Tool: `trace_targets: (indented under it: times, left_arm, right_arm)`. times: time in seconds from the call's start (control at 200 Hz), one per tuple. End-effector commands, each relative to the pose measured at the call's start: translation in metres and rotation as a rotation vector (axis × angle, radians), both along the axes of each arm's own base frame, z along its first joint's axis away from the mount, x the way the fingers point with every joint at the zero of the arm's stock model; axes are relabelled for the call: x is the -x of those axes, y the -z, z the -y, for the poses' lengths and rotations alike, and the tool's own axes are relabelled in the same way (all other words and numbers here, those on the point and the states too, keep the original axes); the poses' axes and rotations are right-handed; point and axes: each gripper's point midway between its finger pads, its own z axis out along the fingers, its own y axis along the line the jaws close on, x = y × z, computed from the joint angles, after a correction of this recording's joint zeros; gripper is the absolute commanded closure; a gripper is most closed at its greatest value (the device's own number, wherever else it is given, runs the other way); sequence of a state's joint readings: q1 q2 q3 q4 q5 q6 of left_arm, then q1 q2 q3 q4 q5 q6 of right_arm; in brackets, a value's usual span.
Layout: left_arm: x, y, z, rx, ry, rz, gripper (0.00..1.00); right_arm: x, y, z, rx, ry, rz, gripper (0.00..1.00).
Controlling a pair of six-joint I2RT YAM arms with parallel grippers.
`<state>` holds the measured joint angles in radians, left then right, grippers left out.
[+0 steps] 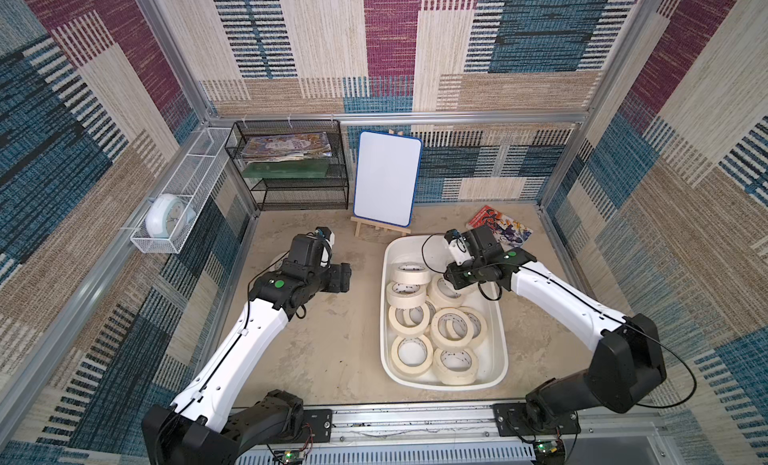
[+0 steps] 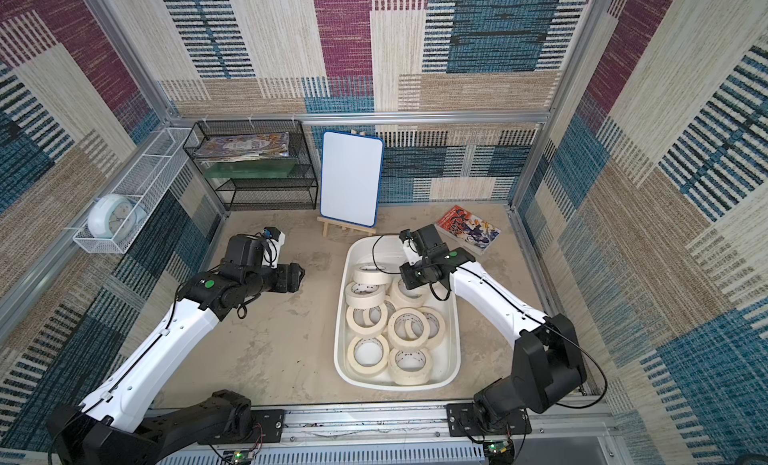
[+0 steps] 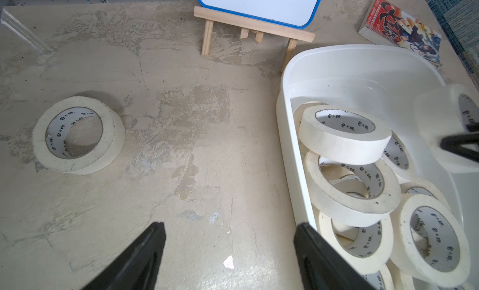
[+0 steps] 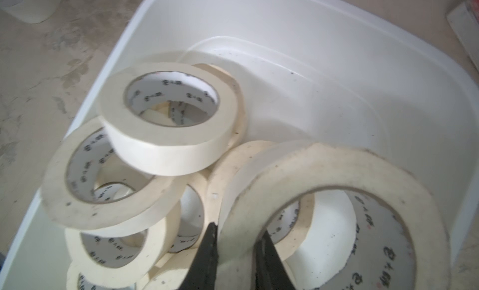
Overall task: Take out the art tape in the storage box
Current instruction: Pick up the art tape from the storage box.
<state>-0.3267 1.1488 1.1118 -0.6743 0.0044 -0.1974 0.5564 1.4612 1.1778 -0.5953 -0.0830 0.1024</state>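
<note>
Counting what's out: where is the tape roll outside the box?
In the left wrist view the tape roll lies flat on the table, to the robot's left of the storage box, apart from it.

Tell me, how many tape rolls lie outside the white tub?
1: a tape roll flat on the table near the left arm. The right tool pinches a second roll over the tub; arms may hide more.
</note>
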Motion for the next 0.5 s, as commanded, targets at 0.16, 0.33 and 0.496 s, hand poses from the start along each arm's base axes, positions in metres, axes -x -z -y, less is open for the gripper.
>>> trace_targets:
  times: [0.16, 0.33, 0.496]
  left_arm:
    - [0.002, -0.008, -0.002, 0.006, -0.003, 0.03, 0.16]
    - [0.001, -0.01, -0.002, 0.009, -0.006, 0.032, 0.16]
    - [0.0, -0.009, -0.001, 0.018, -0.002, 0.027, 0.16]
  right_arm:
    - [0.091, 0.047, -0.013, 0.104, -0.046, -0.202, 1.0]
    - [0.108, 0.056, -0.012, 0.079, -0.067, -0.232, 0.33]
    - [0.086, 0.002, -0.004, 0.051, -0.005, -0.057, 0.02]
